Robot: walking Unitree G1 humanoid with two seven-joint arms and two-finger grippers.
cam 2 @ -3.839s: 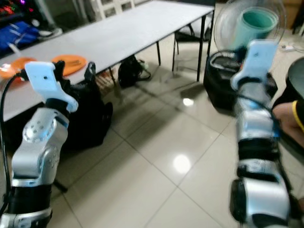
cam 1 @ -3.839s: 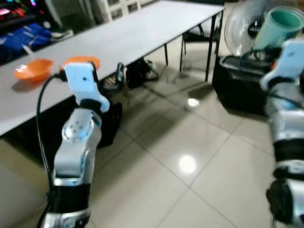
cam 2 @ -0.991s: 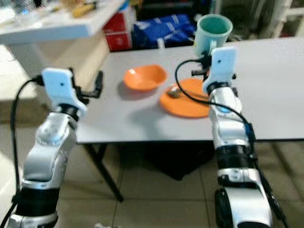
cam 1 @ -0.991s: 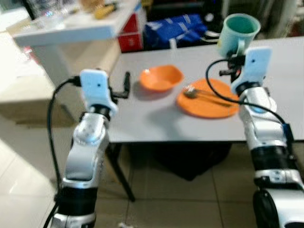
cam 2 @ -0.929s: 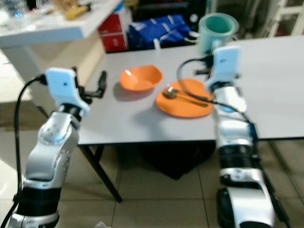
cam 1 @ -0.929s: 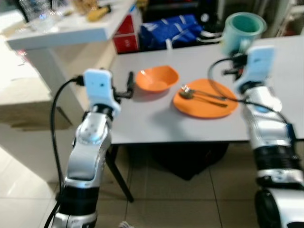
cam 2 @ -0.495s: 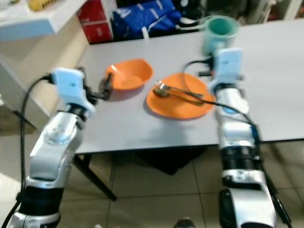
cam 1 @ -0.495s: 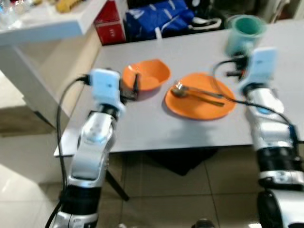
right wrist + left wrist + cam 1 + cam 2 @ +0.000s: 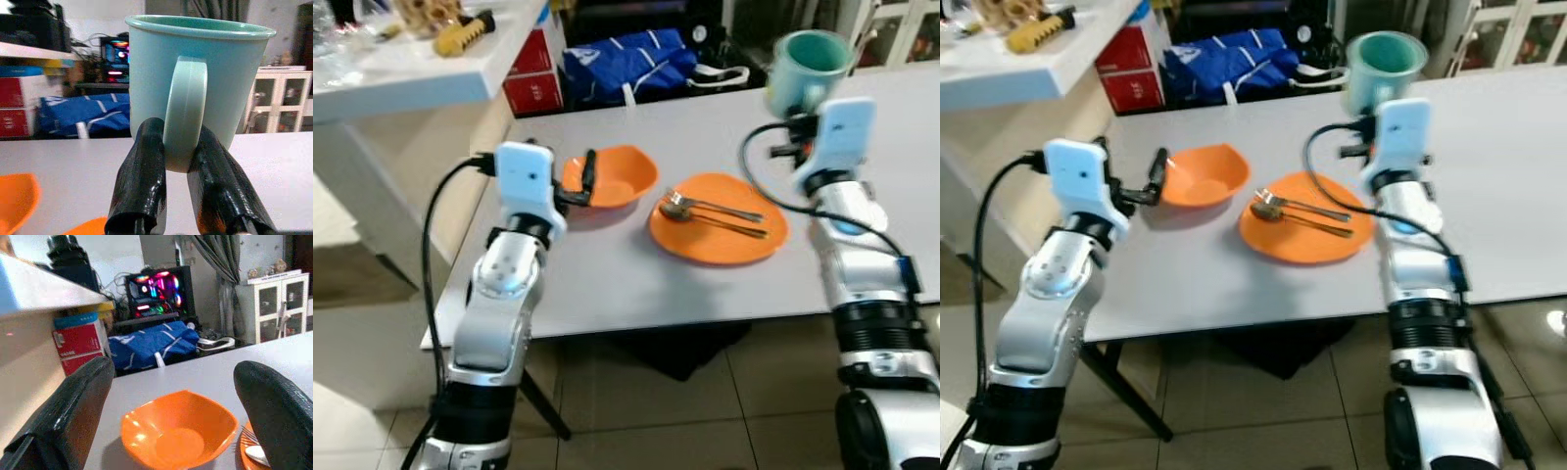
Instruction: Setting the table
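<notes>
Right claw (image 9: 168, 205) pinched on the handle of teal mug (image 9: 1383, 66): light, rigid, probably slippery there, may swing. Left claw (image 9: 171, 406) wide open, empty, facing orange bowl (image 9: 612, 176).

We see bare table (image 9: 607, 284) near the orange plate (image 9: 718, 235) and far right; the orange bowl (image 9: 617, 176) blocks the left.

The left gripper (image 9: 171, 396) is held forward at frame left, fingers spread wide. The right gripper (image 9: 178, 161) is raised at upper right, fingers clamped.
</notes>
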